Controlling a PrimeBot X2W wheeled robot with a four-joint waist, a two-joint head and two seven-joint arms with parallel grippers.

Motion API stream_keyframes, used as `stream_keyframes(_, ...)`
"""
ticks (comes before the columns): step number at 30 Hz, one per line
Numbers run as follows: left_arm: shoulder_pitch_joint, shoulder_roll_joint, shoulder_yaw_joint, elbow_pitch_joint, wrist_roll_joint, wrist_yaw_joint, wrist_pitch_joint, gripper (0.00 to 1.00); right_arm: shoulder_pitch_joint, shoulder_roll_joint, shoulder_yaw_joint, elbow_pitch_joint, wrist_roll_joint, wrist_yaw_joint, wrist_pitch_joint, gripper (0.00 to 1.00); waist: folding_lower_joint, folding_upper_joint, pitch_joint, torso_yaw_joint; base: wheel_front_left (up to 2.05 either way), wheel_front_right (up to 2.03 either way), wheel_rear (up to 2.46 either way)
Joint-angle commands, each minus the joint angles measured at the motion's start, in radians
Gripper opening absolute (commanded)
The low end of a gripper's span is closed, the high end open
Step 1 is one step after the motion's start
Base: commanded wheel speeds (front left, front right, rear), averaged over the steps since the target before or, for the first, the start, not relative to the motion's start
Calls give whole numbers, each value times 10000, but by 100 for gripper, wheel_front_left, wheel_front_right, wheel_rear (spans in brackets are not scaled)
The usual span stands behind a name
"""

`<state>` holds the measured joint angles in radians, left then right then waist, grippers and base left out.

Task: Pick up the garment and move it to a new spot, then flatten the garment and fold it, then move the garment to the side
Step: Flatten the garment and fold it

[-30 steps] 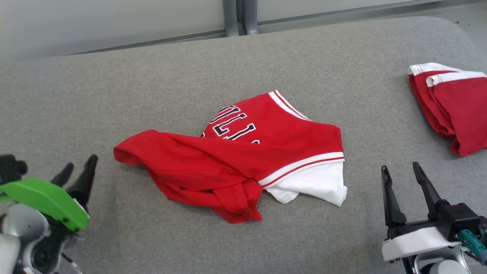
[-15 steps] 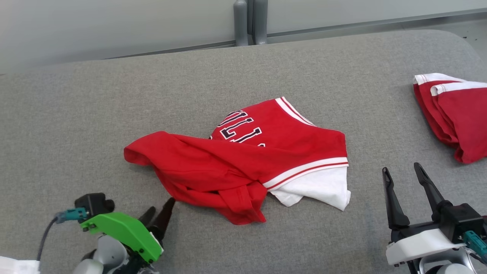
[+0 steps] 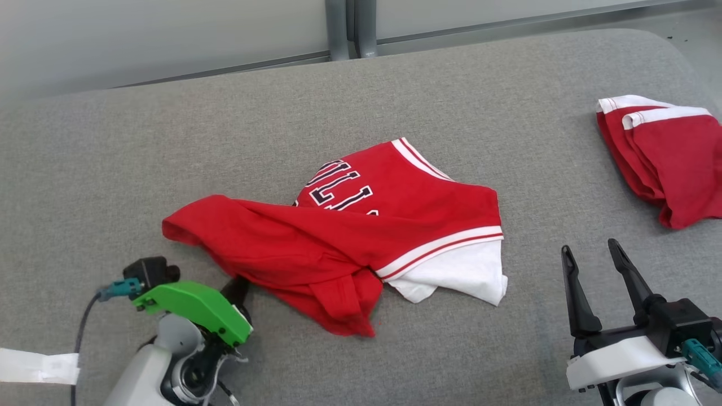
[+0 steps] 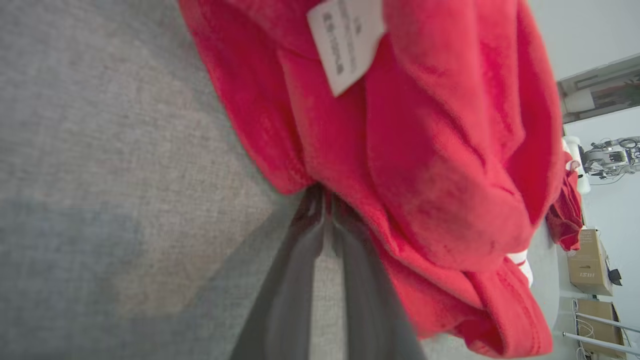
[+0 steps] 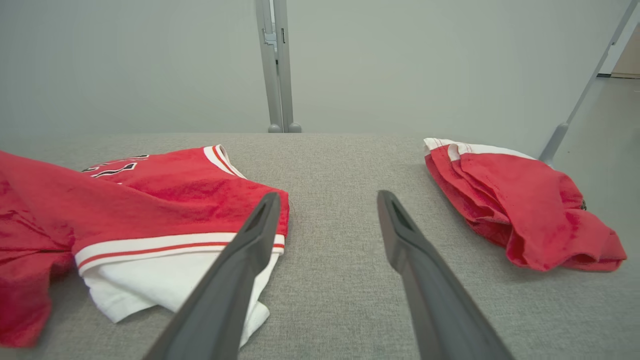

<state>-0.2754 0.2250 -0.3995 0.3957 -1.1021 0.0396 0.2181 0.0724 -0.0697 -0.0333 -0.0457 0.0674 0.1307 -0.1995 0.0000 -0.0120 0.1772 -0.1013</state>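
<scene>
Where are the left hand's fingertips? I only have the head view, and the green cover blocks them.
Observer: In the left wrist view, the left hand has its tips nearly together, pinching the near edge of the red jersey.
Operator: Any clue which part of it?
Observer: A white care label shows on the cloth just beyond the tips. Its print is too blurred to read.

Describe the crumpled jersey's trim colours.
The trim is white with a red stripe; clearest in right wrist view.
</scene>
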Motion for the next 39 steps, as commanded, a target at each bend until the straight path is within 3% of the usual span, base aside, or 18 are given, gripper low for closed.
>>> stream_keyframes(1, -381, 137, 252, 157, 150, -103, -402, 0, -128, 32, -34, 43, 117, 0, -89, 100, 0, 120, 45, -154, 0, 0, 0)
stream_keyframes(6, -831, 329, 664, -26, -191, -500, -482, 0, 1, 105, -116, 269, 212, 0, -255, 100, 0, 120, 37, -229, 0, 0, 0)
stream_keyframes(11, -901, 979, 554, -1445, 450, -381, -559, 0, 8, 150, -127, 500, 299, 0, -433, 100, 0, 120, -50, -283, 0, 0, 0)
stream_keyframes(15, -326, 1689, 503, -3801, 954, 136, -304, 0, 160, 173, -209, 632, 326, 0, -509, 100, 0, 120, -191, -199, 0, 0, 0)
stream_keyframes(19, 707, 2561, 609, -6440, 1264, 1032, 313, 0, 209, 182, -261, 725, 430, 0, -575, 100, 0, 120, -210, -50, 0, 0, 0)
stream_keyframes(22, 1878, 3223, 782, -7626, 1444, 1737, 631, 0, 185, 180, -200, 777, 570, 0, -606, 100, 0, 120, -143, 77, 0, 0, 0)
stream_keyframes(28, 3490, 3669, 1171, -7429, 1241, 2268, 621, 0, 188, 184, -215, 847, 461, 0, -629, 100, 0, 120, -17, 431, 0, 0, 0)
stream_keyframes(33, 3571, 3399, 1126, -5562, 1110, 2038, 339, 0, -12, 184, -99, 854, 235, 0, -609, 100, 0, 120, -33, 728, 0, 0, 0)
stream_keyframes(35, 3323, 3268, 959, -4876, 1340, 2019, 214, 58, -78, 182, -51, 837, 180, 0, -529, 100, 0, 120, -56, 763, 0, 0, 0)
stream_keyframes(36, 3206, 3160, 913, -4679, 1375, 1968, 135, 100, -97, 179, -41, 812, 152, 0, -511, 100, 0, 120, -57, 772, 0, 0, 0)
stream_keyframes(39, 2917, 2876, 1005, -4523, 1194, 1868, -82, 100, -96, 177, -74, 743, 126, 0, -458, 100, 0, 120, -80, 801, 0, 0, 0)
